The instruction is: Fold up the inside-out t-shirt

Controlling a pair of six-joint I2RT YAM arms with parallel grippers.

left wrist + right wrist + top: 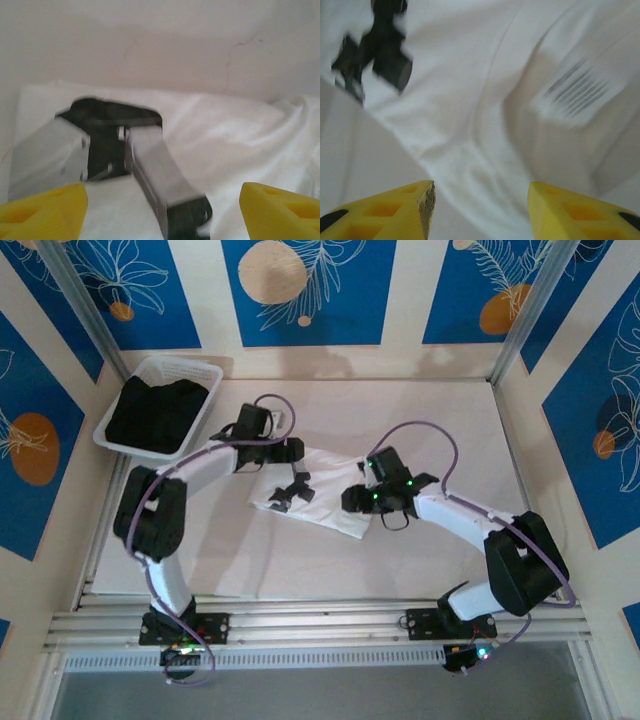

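The inside-out t-shirt [322,506] lies fairly flat at the middle of the table. My left gripper [290,490] hangs over its left end, and in the left wrist view [162,196] its yellow fingertips [47,207] stand wide apart over white cloth [230,135]. My right gripper [358,500] is over the shirt's right end. Seen from the right wrist [480,194], it is open above wrinkled fabric [470,100], with nothing between the fingertips. A striped care label [575,92] shows on the cloth.
A white plastic basket [150,366] holding a black garment [155,415] stands at the back left. Walls close the table at the back and on both sides. A grey and black print shows on the shirt in the left wrist view.
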